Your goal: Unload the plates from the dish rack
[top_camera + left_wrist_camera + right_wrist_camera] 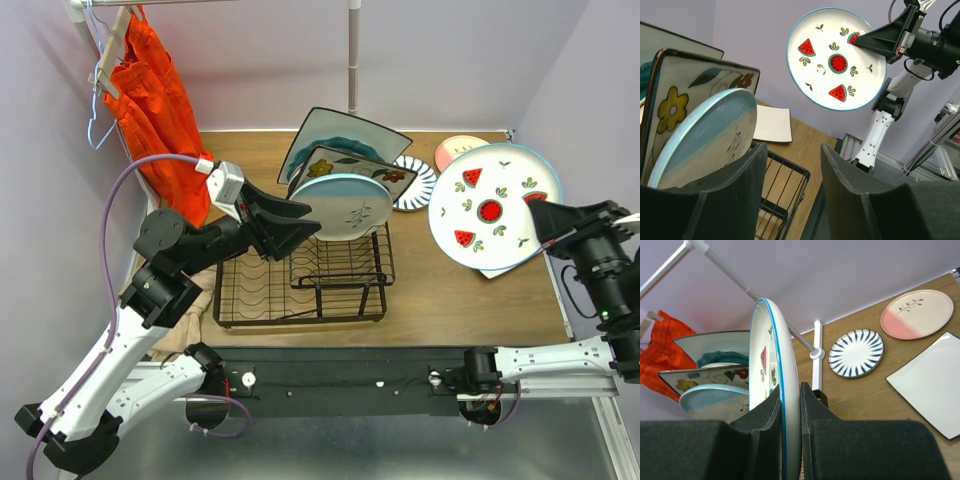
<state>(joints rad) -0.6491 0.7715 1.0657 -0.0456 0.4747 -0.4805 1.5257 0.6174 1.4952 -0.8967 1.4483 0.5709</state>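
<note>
Smooth, glossy glazed ceramic on the watermelon plate (490,205), catching the light. The right gripper (790,395) pinching its rim looks like matt black plastic, faintly grainy. There's the same glazed shine on the mint plate (345,205). The rack (300,295) is thin wire with a black coating. The table (450,300) shows wood grain with a satin finish. The orange cloth (150,100) is soft, crumpled and matt.

The top camera looks down on the whole worktop (430,290). Both close wrist cameras also see the watermelon plate (490,205).
</note>
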